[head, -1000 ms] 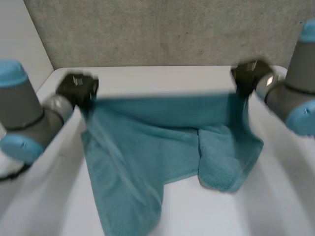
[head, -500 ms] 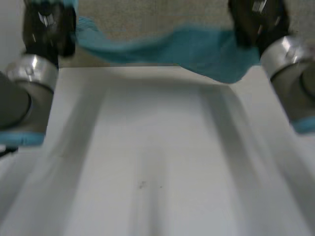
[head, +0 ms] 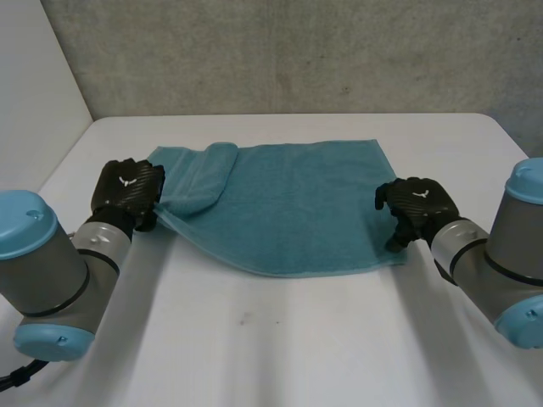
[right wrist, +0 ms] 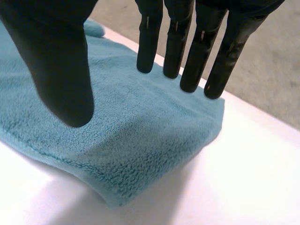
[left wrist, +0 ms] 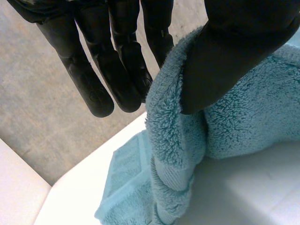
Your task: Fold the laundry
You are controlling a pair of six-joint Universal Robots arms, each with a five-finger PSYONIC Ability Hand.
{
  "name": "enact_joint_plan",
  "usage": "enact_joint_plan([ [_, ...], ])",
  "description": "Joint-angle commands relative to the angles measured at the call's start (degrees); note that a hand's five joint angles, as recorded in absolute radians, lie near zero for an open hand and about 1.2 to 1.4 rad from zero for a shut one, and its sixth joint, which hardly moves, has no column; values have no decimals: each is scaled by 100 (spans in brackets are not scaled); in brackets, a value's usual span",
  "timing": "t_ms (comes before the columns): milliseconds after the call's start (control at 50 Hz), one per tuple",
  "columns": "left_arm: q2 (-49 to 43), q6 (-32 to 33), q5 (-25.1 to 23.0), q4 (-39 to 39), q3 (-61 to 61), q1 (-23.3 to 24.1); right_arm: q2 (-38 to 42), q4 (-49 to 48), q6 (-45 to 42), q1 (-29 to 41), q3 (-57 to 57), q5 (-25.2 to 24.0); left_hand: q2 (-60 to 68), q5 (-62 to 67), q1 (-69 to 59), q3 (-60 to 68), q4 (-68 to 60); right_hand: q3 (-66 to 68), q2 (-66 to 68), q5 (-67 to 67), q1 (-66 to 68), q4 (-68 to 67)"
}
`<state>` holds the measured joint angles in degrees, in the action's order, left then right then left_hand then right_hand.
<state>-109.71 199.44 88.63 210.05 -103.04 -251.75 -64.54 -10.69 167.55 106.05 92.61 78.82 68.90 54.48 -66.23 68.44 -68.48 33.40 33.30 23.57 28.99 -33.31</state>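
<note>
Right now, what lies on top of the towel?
On the towel lies its own corner, folded over as a flap beside the left hand. What the flap covers cannot be seen.

The left arm (head: 42,271), at the lower left of the head view, and the right arm (head: 517,229), at the lower right, are thick grey cylinders with rounded light-blue caps, each narrowing to a silvery wrist ring (head: 100,239). The left hand (head: 127,191) and the right hand (head: 418,203) are matt black, each with a small white mark on its back. Seen from the wrist cameras, the fingers (left wrist: 89,79) are slim with rounded tips, and the thumb (left wrist: 234,51) is broader.
</note>
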Motion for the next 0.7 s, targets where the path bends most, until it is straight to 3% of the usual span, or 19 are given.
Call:
enact_joint_plan([
  [20, 415, -45, -12, -201, -50, 20, -199, 85, 788, -137, 380, -113, 1110, 1552, -1377, 1156, -1152, -1137, -1127, -1153, -695, 1128],
  [260, 1311, -493, -38, -991, 600, 380, -358, 6, 585, -50, 689, -104, 1110, 1552, -1377, 1156, -1152, -2340, -2330, -2357, -1899, 2331],
  [420, 1575, -520, -38, -1554, 1435, 688, -296, -47, 1393, 653, 434, -87, 1110, 1552, -1377, 1156, -1152, -2340, -2330, -2357, -1899, 2331],
  [500, 1593, -599, -30, -1783, 1760, 925, 167, -134, 1771, 899, 188, -17, 1110, 1552, -1377, 1156, -1152, -2340, -2330, -2357, -1899, 2331],
  [560, 1619, -634, -21, -1897, 1884, 1004, 459, -249, 1816, 917, 39, 159, 1110, 1552, -1377, 1156, -1152, -2340, -2330, -2357, -1899, 2331],
  [700, 1891, -634, 14, -1924, 1840, 899, 864, -468, 1553, 838, -357, 1187, 1110, 1552, -1377, 1156, -1152, -1677, -1667, -1694, -1236, 1668],
])
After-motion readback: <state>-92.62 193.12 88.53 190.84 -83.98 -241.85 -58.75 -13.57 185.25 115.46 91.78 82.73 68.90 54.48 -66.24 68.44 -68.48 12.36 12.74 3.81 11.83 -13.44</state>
